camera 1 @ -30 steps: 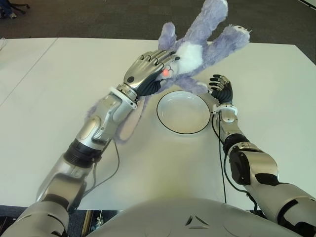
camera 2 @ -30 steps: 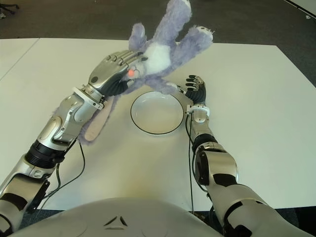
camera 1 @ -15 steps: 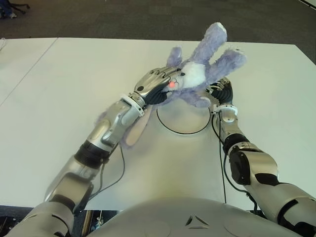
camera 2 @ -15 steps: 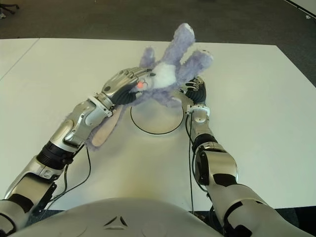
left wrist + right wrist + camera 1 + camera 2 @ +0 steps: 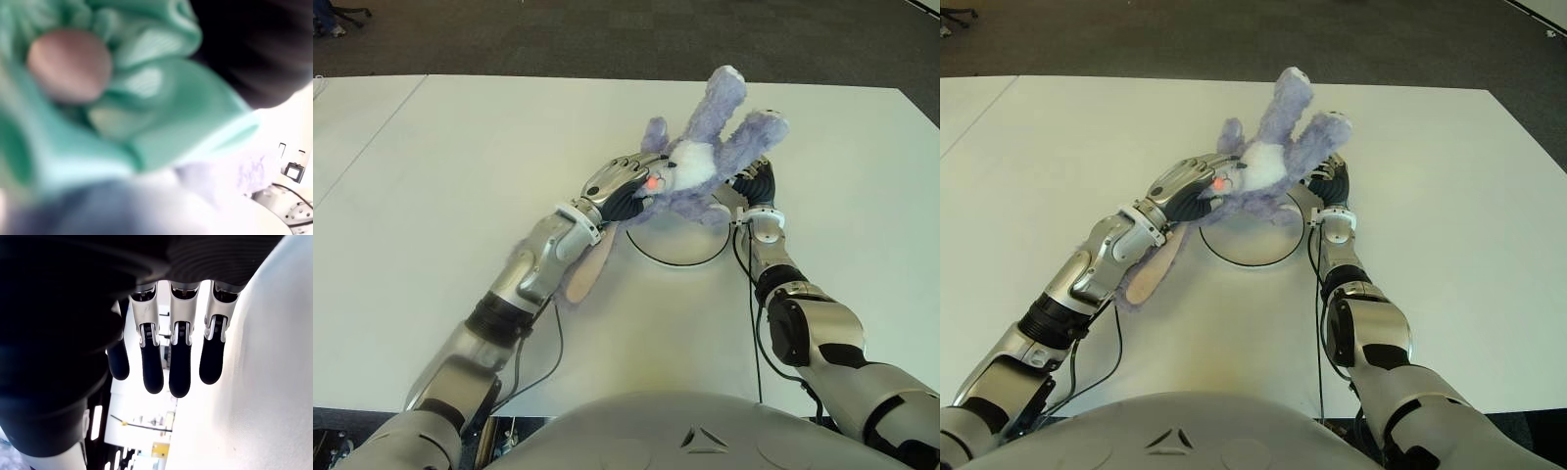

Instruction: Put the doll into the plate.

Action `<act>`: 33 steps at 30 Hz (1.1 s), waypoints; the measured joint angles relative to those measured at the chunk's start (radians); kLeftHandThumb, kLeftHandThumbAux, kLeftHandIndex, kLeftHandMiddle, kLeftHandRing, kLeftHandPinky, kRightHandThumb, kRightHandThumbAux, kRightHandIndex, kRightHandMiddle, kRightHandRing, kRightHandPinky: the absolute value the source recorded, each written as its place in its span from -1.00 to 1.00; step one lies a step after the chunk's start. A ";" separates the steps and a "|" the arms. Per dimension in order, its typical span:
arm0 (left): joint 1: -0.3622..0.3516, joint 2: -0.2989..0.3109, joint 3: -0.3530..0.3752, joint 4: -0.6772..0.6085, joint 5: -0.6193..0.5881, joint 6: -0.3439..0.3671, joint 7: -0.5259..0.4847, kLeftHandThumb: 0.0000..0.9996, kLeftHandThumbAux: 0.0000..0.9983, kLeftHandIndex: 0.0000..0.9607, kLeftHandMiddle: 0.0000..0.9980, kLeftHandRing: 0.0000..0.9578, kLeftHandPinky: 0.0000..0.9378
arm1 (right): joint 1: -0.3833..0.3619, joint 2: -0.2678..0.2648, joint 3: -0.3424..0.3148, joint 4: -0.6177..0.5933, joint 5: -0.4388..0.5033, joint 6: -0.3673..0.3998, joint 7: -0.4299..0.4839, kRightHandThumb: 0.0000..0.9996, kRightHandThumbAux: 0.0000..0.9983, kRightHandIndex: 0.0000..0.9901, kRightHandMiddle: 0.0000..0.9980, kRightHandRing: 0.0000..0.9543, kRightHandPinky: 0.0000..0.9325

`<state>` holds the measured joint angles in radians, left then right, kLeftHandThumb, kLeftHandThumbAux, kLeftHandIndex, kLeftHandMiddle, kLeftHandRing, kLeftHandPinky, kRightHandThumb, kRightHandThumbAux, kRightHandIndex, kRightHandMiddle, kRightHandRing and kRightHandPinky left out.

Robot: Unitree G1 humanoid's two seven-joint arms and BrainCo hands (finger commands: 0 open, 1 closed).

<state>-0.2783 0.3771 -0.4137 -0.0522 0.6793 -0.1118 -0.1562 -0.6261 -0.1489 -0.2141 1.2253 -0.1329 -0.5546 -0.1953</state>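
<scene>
While the left hand (image 5: 625, 181) reaches out over the white worktop (image 5: 440, 176), its fingers are wrapped around the purple doll (image 5: 700, 162), gripping it at the head end where a small red-orange nose shows just beside the knuckles. And the doll is right over the far rim of the plate (image 5: 677, 240) now, a fluffy bunny with a white belly, limbs splayed up and away from the robot, one long ear trailing back under the left forearm toward the robot. Whether its body is actually touching the plate I cannot tell; it covers the far edge, and the near arc of the plate's dark rim shows clear on the worktop.

Over on the other side, the right hand (image 5: 756, 181) sits just beside the plate, on its right, close against the doll's lower side. Its own wrist camera shows four dark-tipped fingers (image 5: 180, 367) extended and hanging loose, with nothing between them, so that hand is empty and relaxed.

From the left wrist camera we get only a close blur of soft material pressed against the lens, with a rounded pinkish knob (image 5: 68, 66) in it, so that view gives no clear look at the grasp. A cable (image 5: 543, 343) loops on the worktop beside the left forearm.
</scene>
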 measured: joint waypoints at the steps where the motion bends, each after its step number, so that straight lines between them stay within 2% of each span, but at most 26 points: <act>1: 0.007 0.000 0.001 -0.005 -0.005 0.005 -0.009 0.49 0.39 -0.08 0.67 0.73 0.67 | 0.000 0.000 0.000 0.000 0.000 0.000 -0.001 -0.98 0.70 -0.46 -0.33 -0.28 -0.28; 10: 0.058 0.000 0.009 -0.020 -0.044 0.020 -0.030 0.50 0.39 -0.08 0.65 0.72 0.62 | 0.000 0.001 0.001 0.000 -0.002 0.000 -0.015 -1.00 0.67 -0.49 -0.34 -0.29 -0.29; 21: 0.074 -0.002 0.014 -0.030 -0.084 0.037 -0.030 0.50 0.39 -0.08 0.66 0.72 0.66 | 0.001 -0.002 0.031 0.001 -0.024 0.000 -0.057 -1.00 0.69 -0.45 -0.33 -0.27 -0.26; 23: 0.077 -0.005 0.014 -0.027 -0.092 0.037 -0.030 0.50 0.39 -0.08 0.73 0.77 0.78 | 0.001 -0.002 0.034 0.001 -0.024 0.000 -0.058 -1.00 0.69 -0.45 -0.33 -0.27 -0.29; 26: 0.082 -0.015 0.014 -0.013 -0.102 0.023 -0.030 0.50 0.39 -0.08 0.76 0.79 0.81 | 0.001 -0.003 0.036 0.002 -0.023 0.001 -0.058 -1.00 0.68 -0.45 -0.33 -0.28 -0.30; 28: 0.085 -0.019 0.015 -0.007 -0.110 0.018 -0.030 0.49 0.40 -0.08 0.88 0.85 0.85 | 0.001 -0.003 0.036 0.002 -0.023 0.001 -0.058 -0.98 0.67 -0.46 -0.34 -0.28 -0.30; 33: 0.093 -0.037 0.025 0.013 -0.147 0.007 -0.030 0.48 0.40 -0.09 0.99 0.91 0.88 | 0.001 -0.003 0.034 0.002 -0.019 0.001 -0.048 -0.95 0.68 -0.45 -0.33 -0.27 -0.26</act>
<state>-0.1851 0.3396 -0.3883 -0.0388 0.5320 -0.1052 -0.1858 -0.6249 -0.1520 -0.1805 1.2276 -0.1519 -0.5536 -0.2430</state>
